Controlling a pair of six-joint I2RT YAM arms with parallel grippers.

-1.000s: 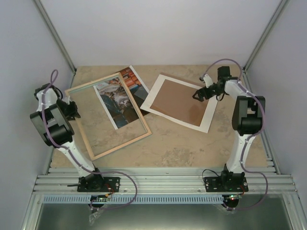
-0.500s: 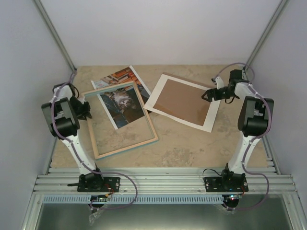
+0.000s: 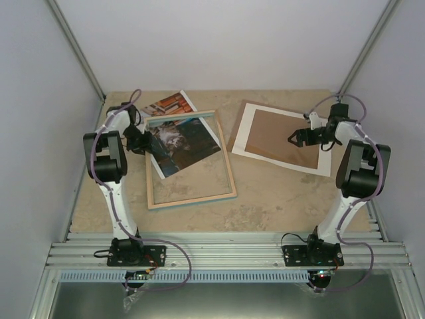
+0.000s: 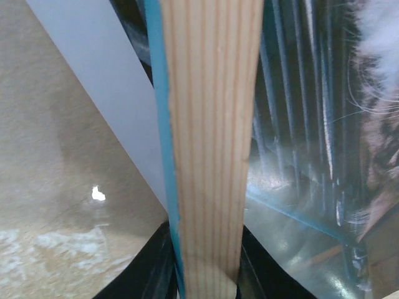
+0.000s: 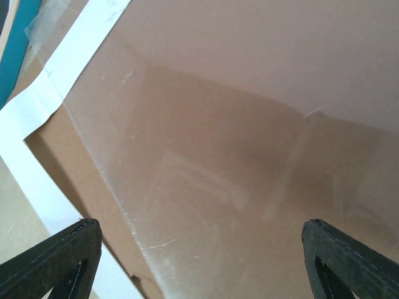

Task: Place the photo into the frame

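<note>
The frame (image 3: 192,197) shows its light wood back, and through it I see the lower part of the photo (image 3: 169,104), a cat print whose book corner sticks out behind. My left gripper (image 3: 141,143) is shut on the frame's left rail. In the left wrist view the wood rail (image 4: 212,124) with its turquoise edge runs up from between the black fingers (image 4: 146,274), and the photo (image 4: 324,93) lies beyond it. My right gripper (image 3: 294,139) hovers open over the brown backing board (image 3: 279,136); its fingertips (image 5: 56,255) stand wide apart with nothing between them.
The white mat board (image 3: 249,129) lies at the back right with the brown board inside its cut-out. In the right wrist view a glossy clear sheet (image 5: 206,187) covers the brown board beside the mat (image 5: 37,168). Side walls stand close to both arms.
The left arm has swung the frame to the right and turned it over the photo. The mat and brown board have shifted right, and the right gripper moved right with them.
</note>
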